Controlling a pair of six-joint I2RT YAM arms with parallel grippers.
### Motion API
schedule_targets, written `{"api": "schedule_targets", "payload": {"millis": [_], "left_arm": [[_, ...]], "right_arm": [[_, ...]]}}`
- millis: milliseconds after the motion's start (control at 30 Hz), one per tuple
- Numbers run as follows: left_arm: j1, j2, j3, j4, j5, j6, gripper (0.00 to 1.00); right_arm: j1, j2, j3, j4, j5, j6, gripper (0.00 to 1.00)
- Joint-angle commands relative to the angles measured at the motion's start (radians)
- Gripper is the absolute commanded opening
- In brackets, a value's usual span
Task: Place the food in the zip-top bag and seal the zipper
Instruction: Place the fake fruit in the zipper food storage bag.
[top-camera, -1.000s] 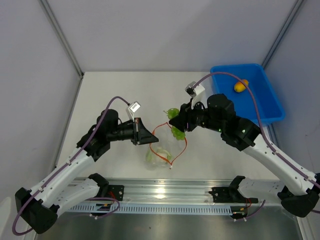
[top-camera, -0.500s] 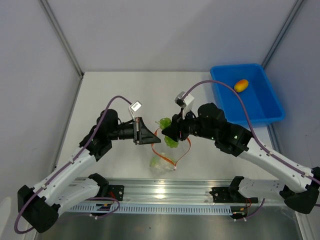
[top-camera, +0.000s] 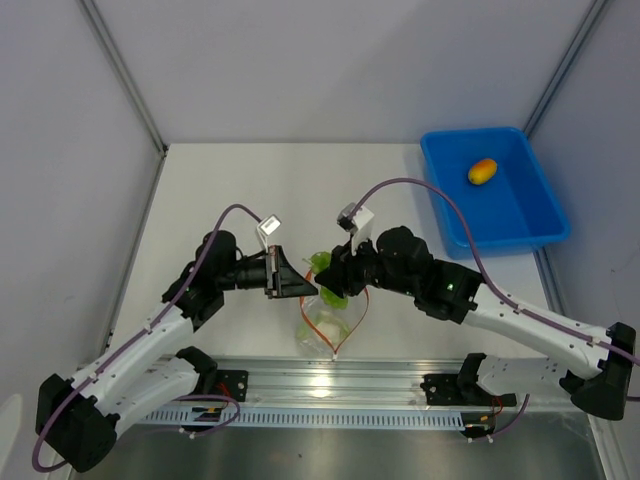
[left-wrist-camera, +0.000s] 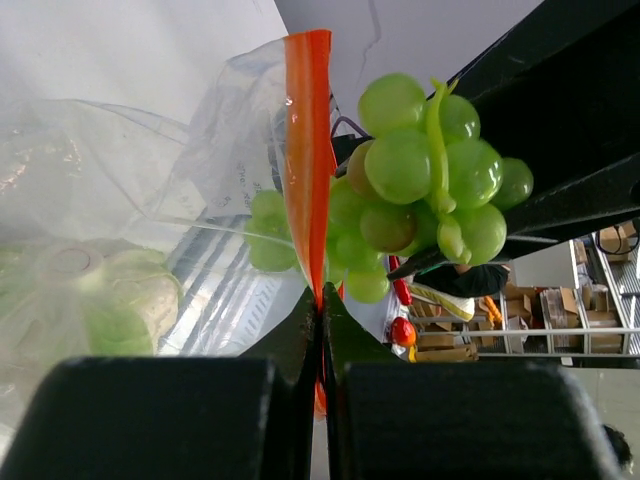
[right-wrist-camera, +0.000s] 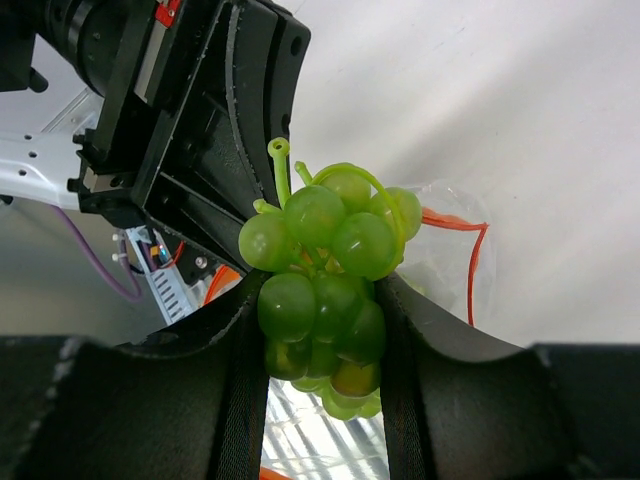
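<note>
zipper (left-wrist-camera: 308, 150) is pinched shut in left tool (left-wrist-camera: 320, 325), grapes (right-wrist-camera: 325, 280) clamped in right tool (right-wrist-camera: 320, 355) over bag (left-wrist-camera: 130, 190); opening is narrow, so grapes may be snagged and spilled onto desk (top-camera: 250, 180).

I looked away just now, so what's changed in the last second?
The right hand, shut on the green cluster, carried it left and down in the top view, up to the mouth of the zip-top bag. The left hand kept pinching the zipper; cauliflower stayed in the bag, orange-yellow fruit in the blue tray.
</note>
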Motion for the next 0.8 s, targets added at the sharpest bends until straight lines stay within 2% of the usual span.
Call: {"api": "schedule_targets", "payload": {"millis": [0,200,600,767], "left_arm": [[0.017,-0.040,0.006,-0.030,-0.001,0.033,0.01],[0.025,-0.074,0.049,-0.134,-0.053,0.106,0.00],[0.030,-0.083,0.044,-0.151,-0.061,0.126,0.01],[0.030,-0.083,0.051,-0.156,-0.062,0.128,0.01]], "right_arm": [[0.045,0.008,-0.002,0.082,0.085,0.006,0.12],[0.098,-0.023,-0.046,0.095,0.151,0.012,0.11],[0.123,-0.033,-0.105,0.040,0.212,0.037,0.12],[0.125,0.031,-0.066,-0.003,0.246,0.049,0.13]]}}
